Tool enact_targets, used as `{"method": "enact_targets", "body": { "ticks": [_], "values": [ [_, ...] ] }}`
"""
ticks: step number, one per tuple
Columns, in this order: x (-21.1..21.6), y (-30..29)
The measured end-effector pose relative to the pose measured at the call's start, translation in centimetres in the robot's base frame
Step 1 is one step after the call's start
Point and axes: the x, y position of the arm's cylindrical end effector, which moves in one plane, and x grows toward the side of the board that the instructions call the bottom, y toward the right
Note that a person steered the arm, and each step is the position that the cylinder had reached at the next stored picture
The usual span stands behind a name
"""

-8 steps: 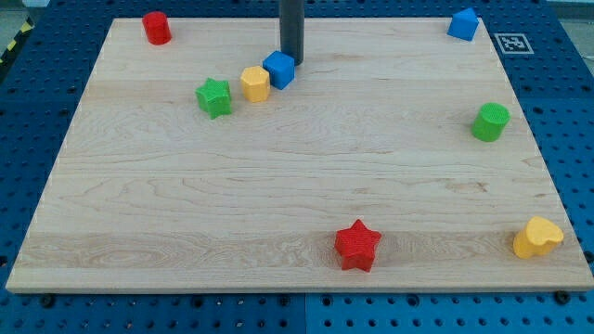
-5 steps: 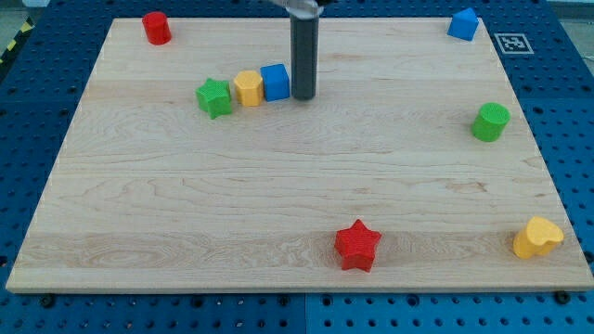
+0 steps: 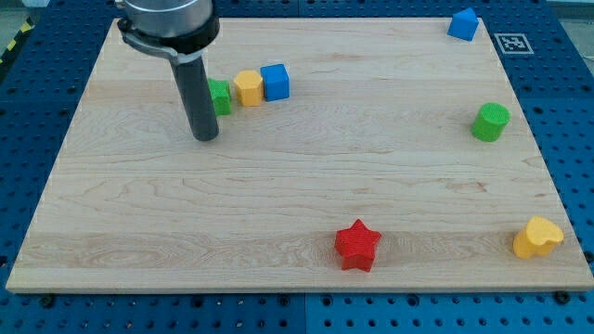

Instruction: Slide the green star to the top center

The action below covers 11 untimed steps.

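Pincer status: your arm carries none, only a straight dark rod, so no apart, together or clamped state applies. Your rod ends in my tip (image 3: 205, 137), which rests on the desk (image 3: 278, 186) in its far-left quarter.

Task item: the green star (image 3: 221, 96) sits in the far-left part of the desk, just beyond and slightly right of my tip. The rod hides the star's left portion, so you cannot tell whether rod and star touch. The star is left of the far centre.

Adjacent items: the star heads a short row running to the right. The yellow block (image 3: 248, 87) stands just right of it, touching or nearly so, and the blue cube (image 3: 275, 82) stands against the yellow block's right side.

Other items on the desk:
- A blue block (image 3: 463, 23) with a peaked top sits at the far-right corner.
- A green cylinder (image 3: 490, 122) stands near the right edge, at mid depth.
- A yellow heart-like block (image 3: 537, 237) lies at the near-right corner.
- A red star (image 3: 357, 245) lies near the near edge, slightly right of centre.

These four are well apart from my tip and from the row.

Surroundings: the arm's wide dark collar (image 3: 166, 22) covers the far-left corner of the desk. A blue perforated surface (image 3: 566, 111) surrounds the desk.
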Motion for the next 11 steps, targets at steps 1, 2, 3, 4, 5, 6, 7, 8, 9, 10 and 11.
{"method": "enact_targets", "body": {
  "ticks": [1, 2, 3, 4, 5, 6, 7, 8, 9, 10, 11],
  "values": [
    [-1.8, -0.5],
    [-3.1, -0.5],
    [-3.8, -0.5],
    [-4.9, -0.5],
    [-6.2, -0.5],
    [-6.7, -0.2],
    [-6.8, 1.3],
    [-7.5, 2.4],
    [-8.4, 2.4],
    [-9.2, 2.4],
    [-10.9, 2.4]
  ]
}}
